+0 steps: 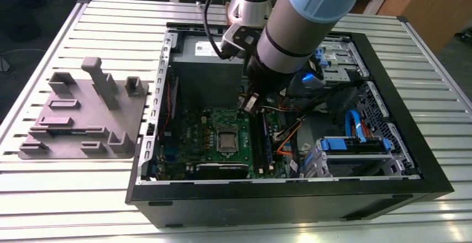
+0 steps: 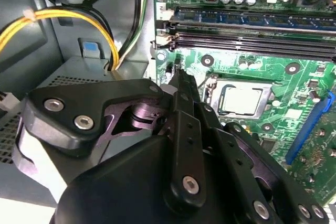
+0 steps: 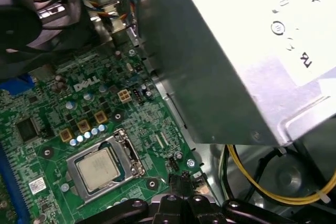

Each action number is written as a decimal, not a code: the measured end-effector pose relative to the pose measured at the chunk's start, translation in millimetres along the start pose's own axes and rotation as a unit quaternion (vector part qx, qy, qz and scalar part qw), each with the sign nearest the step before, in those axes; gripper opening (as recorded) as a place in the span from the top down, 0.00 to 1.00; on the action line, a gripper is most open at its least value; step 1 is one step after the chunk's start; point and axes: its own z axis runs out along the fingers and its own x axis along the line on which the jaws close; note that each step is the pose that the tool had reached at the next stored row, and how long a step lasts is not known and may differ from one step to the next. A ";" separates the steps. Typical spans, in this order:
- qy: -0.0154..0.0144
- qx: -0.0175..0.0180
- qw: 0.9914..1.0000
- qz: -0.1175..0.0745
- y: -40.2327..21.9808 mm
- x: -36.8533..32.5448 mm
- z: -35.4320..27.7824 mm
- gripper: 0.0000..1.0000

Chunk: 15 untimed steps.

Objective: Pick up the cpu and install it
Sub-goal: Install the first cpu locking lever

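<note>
The cpu lay flat in its socket on the green motherboard, its silvery top up, so I judged it was already seated where it belongs; in the second wrist view it sat at, in the exterior view at. The board lay at the bottom of the open computer case, which rested on the slatted desk. My hand hung just beside the socket, its black fingers pressed together and holding nothing. The arm reached steeply down into the case, next to the grey power supply box
</note>
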 end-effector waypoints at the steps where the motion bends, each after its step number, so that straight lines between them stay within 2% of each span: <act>1: 0.000 0.000 1.000 -0.002 -0.2 0.9 -0.1 0.90; 9: 0.001 -0.001 1.000 -0.007 -4.9 11.1 -2.1 0.90; 15: 0.002 -0.001 1.000 -0.008 -7.5 16.2 -3.0 0.90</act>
